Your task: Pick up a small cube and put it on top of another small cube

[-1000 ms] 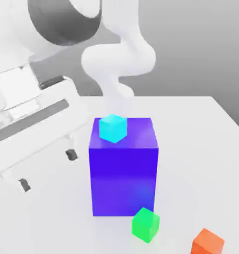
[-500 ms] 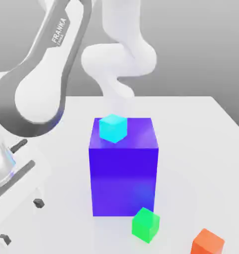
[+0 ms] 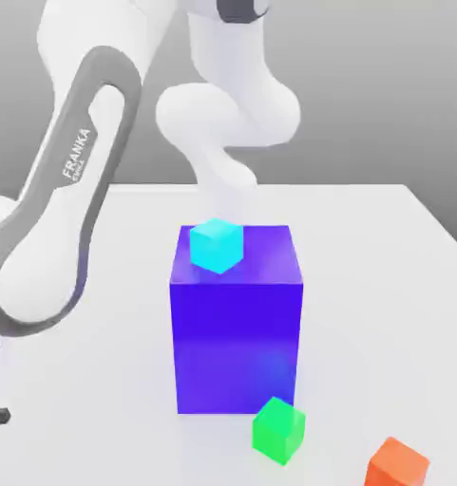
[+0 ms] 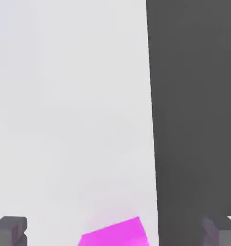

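"FRANKA" plus a smaller unreadable line beneath it, printed in white on the grey side panel of the robot arm (image 3: 78, 157); nothing else legible.

The table (image 3: 365, 247) looks smooth, matt white. The big blue-purple block (image 3: 237, 342) has a glossy sheen. The arm (image 3: 70, 218) reads as smooth white plastic with grey trim.

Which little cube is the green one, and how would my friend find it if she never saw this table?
Look for the big blue-purple block standing in the middle of the white table. On the table right at its front, near the corner on the exterior view's right, sits the small green cube. The cyan cube rides on top of the block, and the orange cube lies farther to the right.
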Tool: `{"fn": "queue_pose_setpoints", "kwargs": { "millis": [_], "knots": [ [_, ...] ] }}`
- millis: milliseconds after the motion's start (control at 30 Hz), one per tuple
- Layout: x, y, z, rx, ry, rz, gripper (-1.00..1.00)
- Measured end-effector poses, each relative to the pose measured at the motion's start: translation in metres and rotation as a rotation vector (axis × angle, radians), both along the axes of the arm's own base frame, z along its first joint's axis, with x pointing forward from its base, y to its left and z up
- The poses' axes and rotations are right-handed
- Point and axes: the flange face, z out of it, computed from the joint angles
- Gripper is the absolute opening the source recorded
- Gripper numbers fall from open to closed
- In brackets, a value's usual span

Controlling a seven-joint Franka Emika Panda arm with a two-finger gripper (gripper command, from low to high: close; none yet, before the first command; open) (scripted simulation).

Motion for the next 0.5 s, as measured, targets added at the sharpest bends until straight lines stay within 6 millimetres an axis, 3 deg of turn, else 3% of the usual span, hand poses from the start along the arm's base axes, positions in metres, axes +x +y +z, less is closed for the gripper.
{"fn": "queue_pose_setpoints", "kwargs": {
  "millis": [133, 233, 267, 467, 500],
  "knots": [
    [0.002, -0.012, 0.001, -0.073, -0.008, 0.152, 0.0],
    [0.004, -0.015, -0.041, -0.094, -0.009, 0.194, 0.0],
    [0.004, -0.015, -0.055, -0.094, -0.009, 0.196, -1.0],
    [0.003, -0.015, -0.062, -0.095, -0.007, 0.197, -1.0],
    [0.004, -0.015, -0.054, -0.096, -0.007, 0.199, -1.0]
  ]
}}
